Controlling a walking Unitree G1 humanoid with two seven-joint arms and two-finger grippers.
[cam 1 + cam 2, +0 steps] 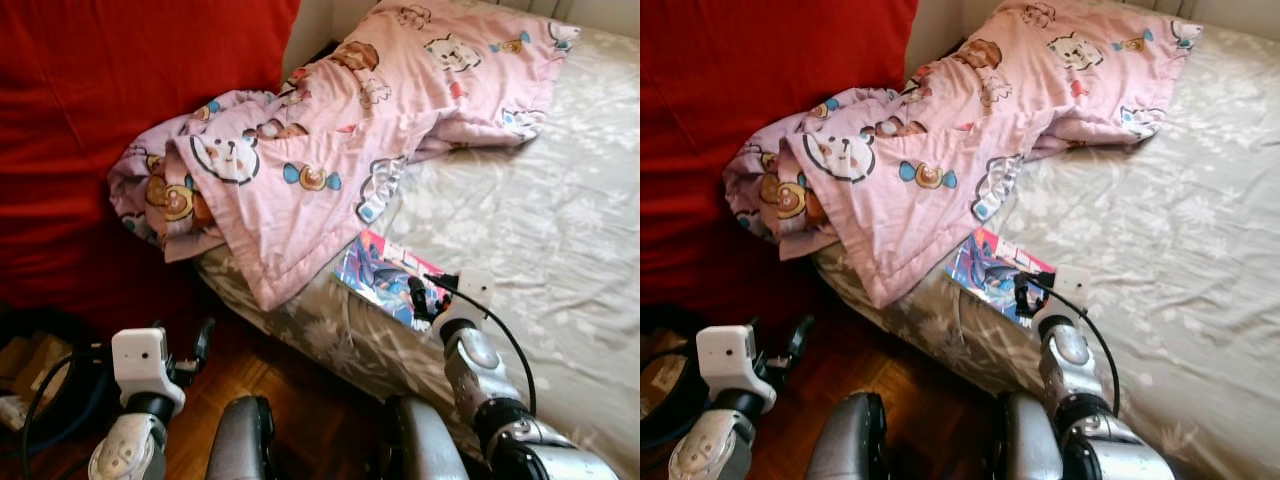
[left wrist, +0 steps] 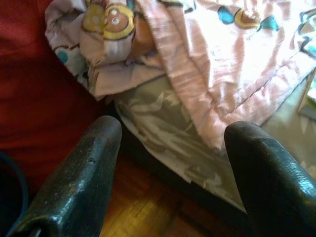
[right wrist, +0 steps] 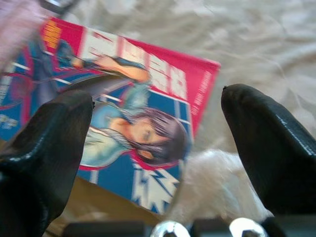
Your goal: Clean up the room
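A: Where is the magazine [image 1: 390,276] being found, and how is the right gripper [image 3: 158,148] being held?

B: It is being seen low in the centre of the left eye frame, lying flat near the bed [image 1: 560,230] edge, its upper corner beside the pink blanket [image 1: 300,170]. The right gripper is being held just over it with fingers spread wide and nothing grasped.

A: How is the pick being done well?

B: In my judgement, one finger is best being slid under the free edge nearest the mattress side, since a thin flat cover is being gripped poorly from above.

A: And the left gripper [image 2: 168,163]?

B: It is being kept open and empty at lower left, over the wooden floor [image 1: 290,400].

A: What is being hidden?

B: The dark clutter at lower left cannot be made out.
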